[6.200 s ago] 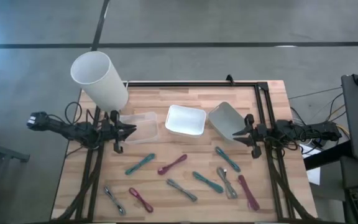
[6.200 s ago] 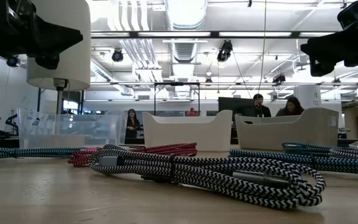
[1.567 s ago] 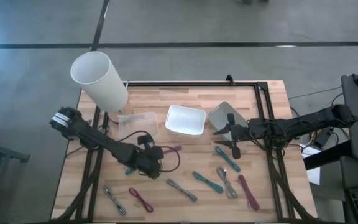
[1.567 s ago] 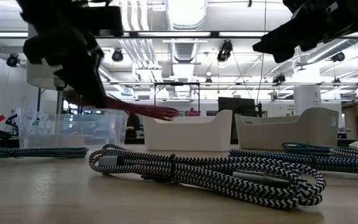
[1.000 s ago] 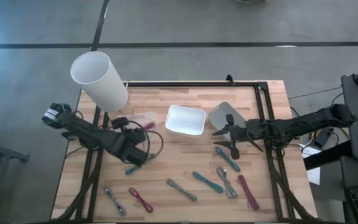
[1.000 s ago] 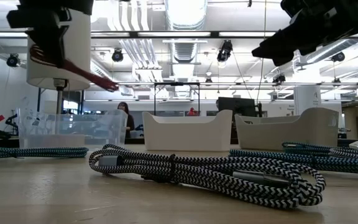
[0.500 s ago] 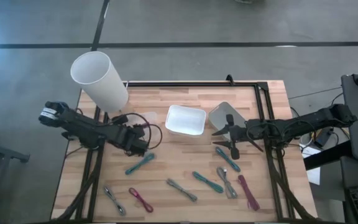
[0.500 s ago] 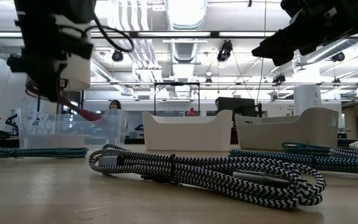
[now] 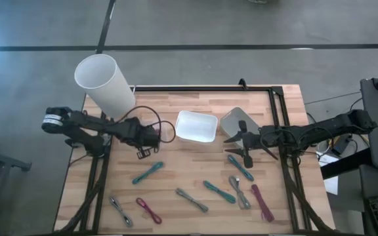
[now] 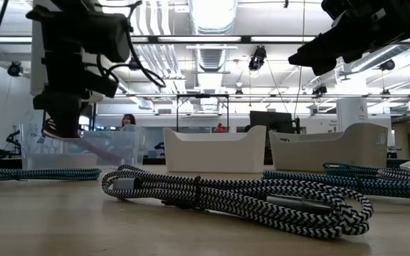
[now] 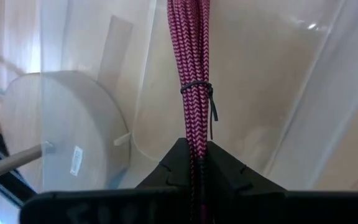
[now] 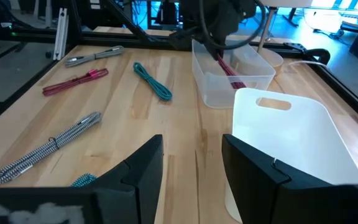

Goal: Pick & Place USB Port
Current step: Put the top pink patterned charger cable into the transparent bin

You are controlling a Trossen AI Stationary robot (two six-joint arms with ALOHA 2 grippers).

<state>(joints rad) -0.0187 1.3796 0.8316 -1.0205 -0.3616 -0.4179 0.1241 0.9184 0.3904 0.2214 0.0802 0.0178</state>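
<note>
Left gripper (image 11: 191,163) has swung from mid-table to over the clear bin (image 9: 146,131), fingers clamped on the bundled magenta cable (image 11: 190,74), which hangs from the fingertips into the bin. Right gripper (image 12: 191,155) waits, jaws spread, near the white tray (image 12: 291,140).
</note>
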